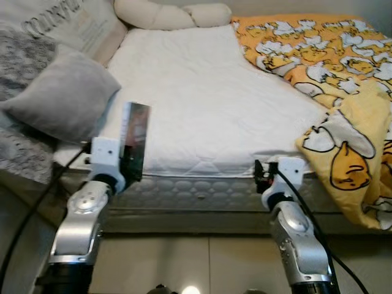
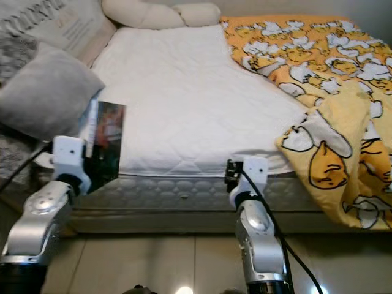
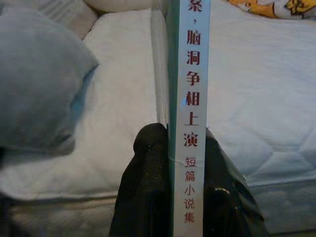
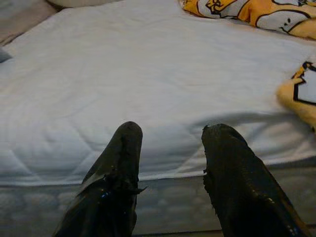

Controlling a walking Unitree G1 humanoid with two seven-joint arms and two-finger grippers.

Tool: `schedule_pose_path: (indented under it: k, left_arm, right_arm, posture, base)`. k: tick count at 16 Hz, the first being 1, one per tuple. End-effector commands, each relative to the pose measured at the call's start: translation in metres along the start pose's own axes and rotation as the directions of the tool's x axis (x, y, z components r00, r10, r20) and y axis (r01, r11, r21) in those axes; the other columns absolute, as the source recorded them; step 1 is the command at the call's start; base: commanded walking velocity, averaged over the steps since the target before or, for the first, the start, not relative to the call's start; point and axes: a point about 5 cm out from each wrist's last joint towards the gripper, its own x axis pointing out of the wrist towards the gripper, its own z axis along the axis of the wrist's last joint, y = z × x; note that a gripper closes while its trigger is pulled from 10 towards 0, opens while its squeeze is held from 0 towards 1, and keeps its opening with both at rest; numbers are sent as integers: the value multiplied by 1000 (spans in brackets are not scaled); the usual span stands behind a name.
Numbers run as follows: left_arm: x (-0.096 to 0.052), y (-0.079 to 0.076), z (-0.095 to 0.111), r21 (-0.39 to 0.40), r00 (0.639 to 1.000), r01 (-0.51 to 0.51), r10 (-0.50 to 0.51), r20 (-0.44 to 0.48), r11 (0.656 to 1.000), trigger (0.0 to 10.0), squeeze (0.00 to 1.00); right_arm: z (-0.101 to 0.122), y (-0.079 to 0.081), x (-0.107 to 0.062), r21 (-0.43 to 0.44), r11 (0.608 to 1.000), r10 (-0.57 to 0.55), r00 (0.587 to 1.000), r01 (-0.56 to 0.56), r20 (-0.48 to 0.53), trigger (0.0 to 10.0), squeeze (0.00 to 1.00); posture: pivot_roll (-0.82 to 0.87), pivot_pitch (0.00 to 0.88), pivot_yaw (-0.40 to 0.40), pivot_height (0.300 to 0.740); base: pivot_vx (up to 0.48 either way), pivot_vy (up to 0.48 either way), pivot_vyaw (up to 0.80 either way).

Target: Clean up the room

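Left claw (image 3: 173,148) grips paperback book (image 1: 135,141) upright by its spine at bed (image 1: 208,110) front-left edge; right claw (image 4: 170,143) open, empty, near front edge. Step: carrying book off; next needs a spot to put it away.

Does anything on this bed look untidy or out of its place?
Yes. The yellow duck-print blanket lies bunched on the robot's right side, one corner hanging off the mattress edge, leaving the white mattress pad uncovered. The left gripper holds a book.

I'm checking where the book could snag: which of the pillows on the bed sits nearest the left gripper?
The plain grey pillow, just beside the left gripper that grips the book. The lettered pillow and cream knotted cushion lie up at the head.
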Motion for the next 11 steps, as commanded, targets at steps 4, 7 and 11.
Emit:
schedule_pose_path:
  k: [4,7,11]
  left_arm:
    - [-1,-4,8,8,999,18,-18,38,1000,10000,0]
    - [-2,-4,8,8,999,16,-16,38,1000,10000,0]
    - [-2,-3,9,10,999,15,-16,40,1000,10000,0]
  right_arm:
    - [0,-5,-1,12,1000,-10,1000,11,-5,10000,0]
    - [0,-4,-1,12,1000,-7,1000,7,-8,10000,0]
    - [0,-4,0,12,1000,-3,1000,3,-7,10000,0]
  posture:
    - [-16,0,52,740]
    - [-13,0,48,740]
    - [-10,0,46,740]
  base:
    - [0,322,0]
    - [0,325,0]
    - [0,323,0]
